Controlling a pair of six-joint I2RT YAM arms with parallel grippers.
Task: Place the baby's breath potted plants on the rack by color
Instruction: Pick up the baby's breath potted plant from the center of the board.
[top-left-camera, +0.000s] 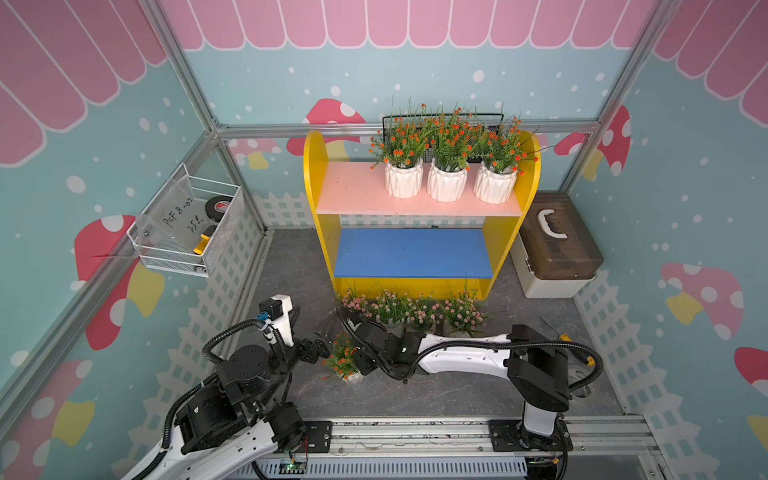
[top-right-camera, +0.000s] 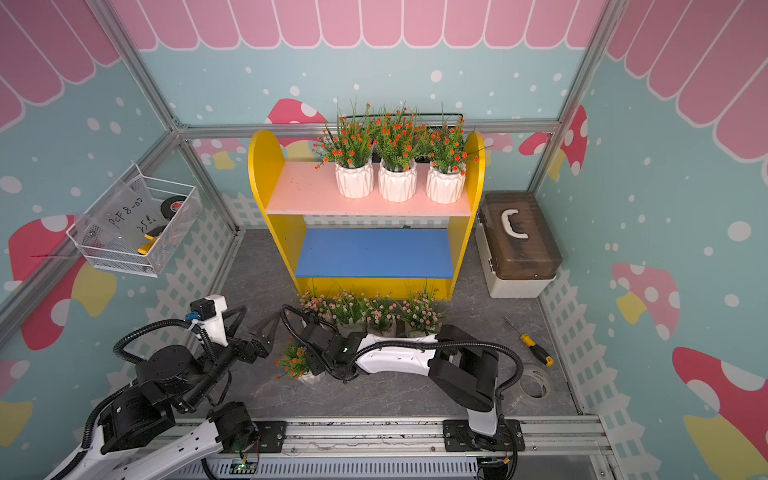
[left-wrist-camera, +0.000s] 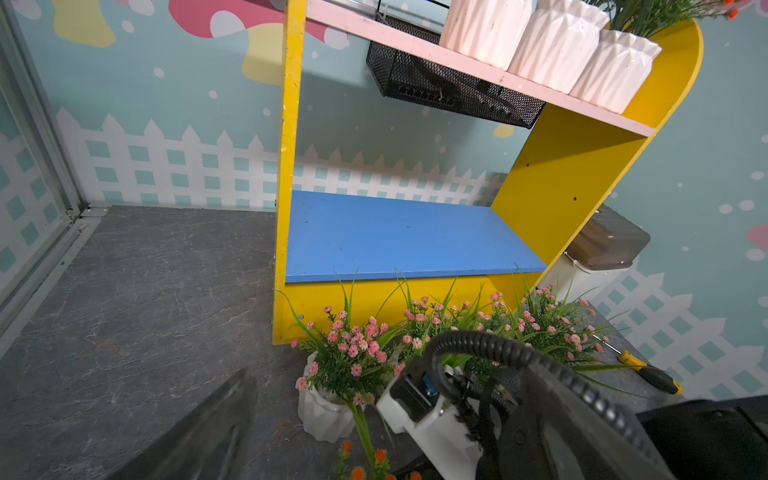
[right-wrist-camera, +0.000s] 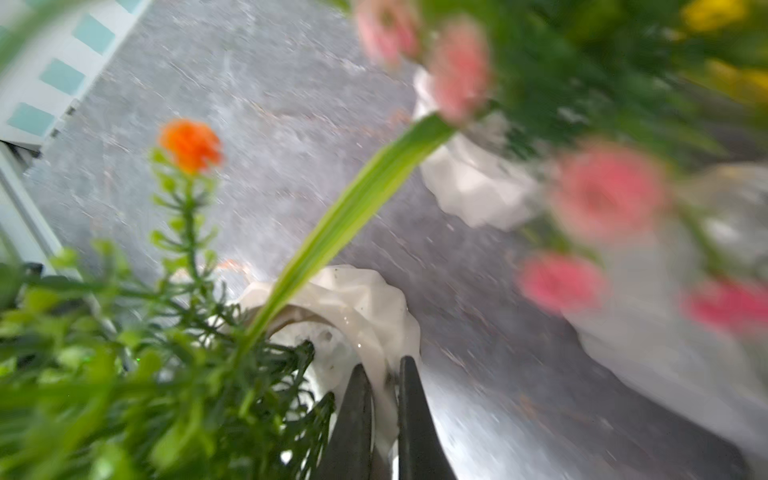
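Observation:
The rack (top-left-camera: 316, 187) stands at the back, with a pink shelf (top-left-camera: 353, 191) above a blue shelf (top-left-camera: 411, 253). Three orange-flowered baby's breath potted plants (top-left-camera: 446, 185) stand on the right of the pink shelf. Several pink-flowered ones (top-left-camera: 388, 307) stand in a row on the floor before the rack. One more orange-flowered plant (top-left-camera: 343, 359) stands on the floor nearer me. My right gripper (right-wrist-camera: 384, 395) is shut on the rim of its white pot (right-wrist-camera: 365, 299). My left gripper (top-left-camera: 325, 338) hangs open just left of that plant, holding nothing.
A black wire basket (top-left-camera: 440, 120) hangs behind the rack. A white wire basket (top-left-camera: 187, 232) holding a tape roll hangs on the left wall. A brown-lidded box (top-left-camera: 557, 249) sits right of the rack. A screwdriver (top-right-camera: 532, 345) and a tape roll (top-right-camera: 534, 382) lie right of my right arm.

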